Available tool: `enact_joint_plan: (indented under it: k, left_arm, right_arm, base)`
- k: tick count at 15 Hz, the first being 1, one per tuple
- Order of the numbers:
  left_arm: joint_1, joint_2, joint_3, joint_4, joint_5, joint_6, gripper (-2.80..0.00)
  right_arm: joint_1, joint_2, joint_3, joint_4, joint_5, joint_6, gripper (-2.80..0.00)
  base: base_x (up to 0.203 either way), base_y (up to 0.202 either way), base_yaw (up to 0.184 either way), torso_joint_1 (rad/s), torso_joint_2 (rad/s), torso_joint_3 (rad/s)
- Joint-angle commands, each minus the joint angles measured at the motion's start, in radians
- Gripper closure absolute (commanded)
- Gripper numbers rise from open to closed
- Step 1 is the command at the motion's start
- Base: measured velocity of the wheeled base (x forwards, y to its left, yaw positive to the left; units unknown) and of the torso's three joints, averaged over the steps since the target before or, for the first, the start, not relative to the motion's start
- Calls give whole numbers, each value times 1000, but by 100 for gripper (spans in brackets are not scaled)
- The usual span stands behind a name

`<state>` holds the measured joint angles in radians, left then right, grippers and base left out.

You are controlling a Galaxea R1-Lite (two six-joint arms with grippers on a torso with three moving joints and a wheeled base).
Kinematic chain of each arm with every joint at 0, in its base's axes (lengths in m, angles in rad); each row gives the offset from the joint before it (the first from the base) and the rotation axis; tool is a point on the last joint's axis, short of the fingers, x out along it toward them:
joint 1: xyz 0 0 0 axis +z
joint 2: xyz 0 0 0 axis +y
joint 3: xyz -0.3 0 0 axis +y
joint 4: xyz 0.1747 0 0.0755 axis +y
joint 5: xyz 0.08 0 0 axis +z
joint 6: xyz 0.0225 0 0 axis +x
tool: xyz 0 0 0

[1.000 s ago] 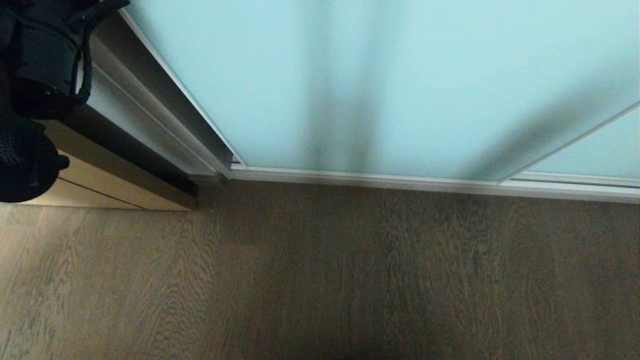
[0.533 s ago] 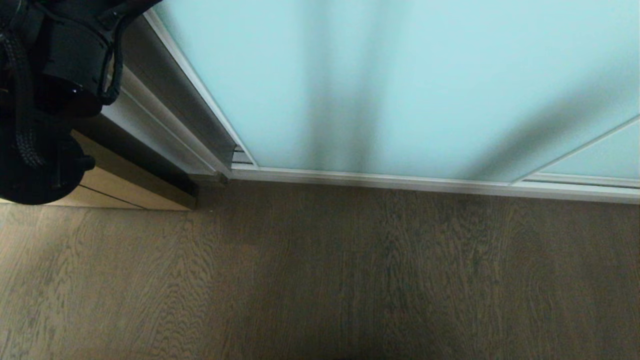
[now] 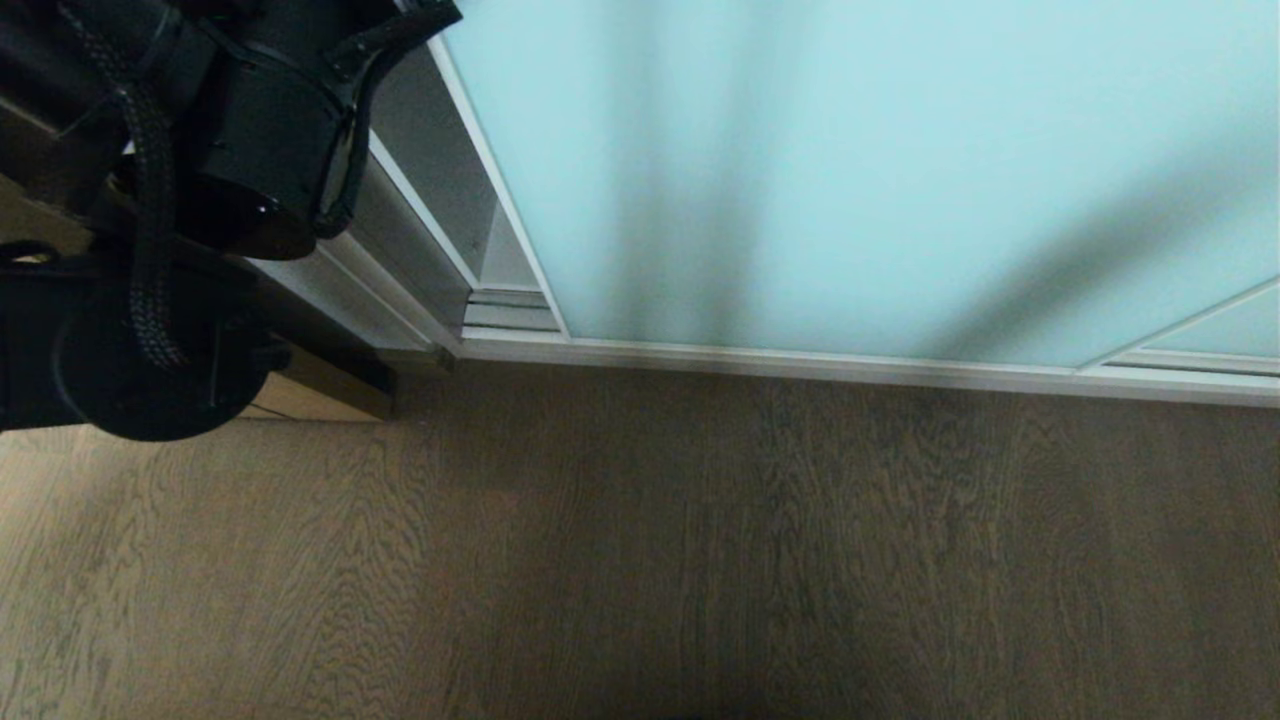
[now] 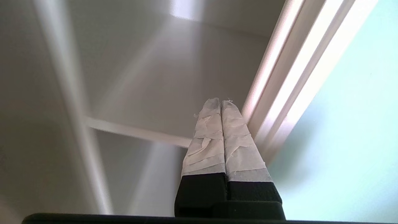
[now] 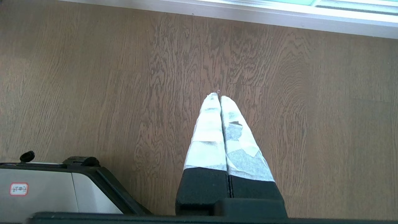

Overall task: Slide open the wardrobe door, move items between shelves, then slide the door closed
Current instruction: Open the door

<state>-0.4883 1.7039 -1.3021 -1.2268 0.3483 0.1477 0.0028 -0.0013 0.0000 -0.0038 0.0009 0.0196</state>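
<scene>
The sliding wardrobe door [image 3: 850,170] is a pale aqua frosted panel standing partly slid to the right, with a narrow gap at its left edge. My left arm [image 3: 230,130] fills the head view's upper left, at that gap. In the left wrist view my left gripper [image 4: 220,101] is shut and empty, its taped fingers close beside the door's white frame edge [image 4: 289,93]; I cannot tell if they touch. Past them, a white shelf board [image 4: 133,132] crosses the white-walled wardrobe inside. The items are out of view. My right gripper [image 5: 218,94] hangs shut over the floor.
Brown wood floor [image 3: 700,550] lies in front of the wardrobe. The ridged metal floor track [image 3: 510,305] shows in the gap. A tan wooden door [image 3: 320,395] stands at the left. My own base [image 5: 46,193] shows in the right wrist view.
The aqua door has slid to the right, uncovering the floor track and white inside at its left edge. My left arm has swung right along with it. The right arm has not moved.
</scene>
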Motion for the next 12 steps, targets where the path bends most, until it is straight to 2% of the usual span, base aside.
enact_joint_plan:
  k: [1,12]
  left_arm:
    - [-66,42,-11,-9,3,0,0]
    - [-243,218,-197,-8,1,4,0]
  right_arm:
    - [0,0,0,-1,-1,0,0]
    - [0,0,2,-1,1,0,0]
  base:
    - [0,0,0,0,0,0]
    - [0,0,0,0,0,0]
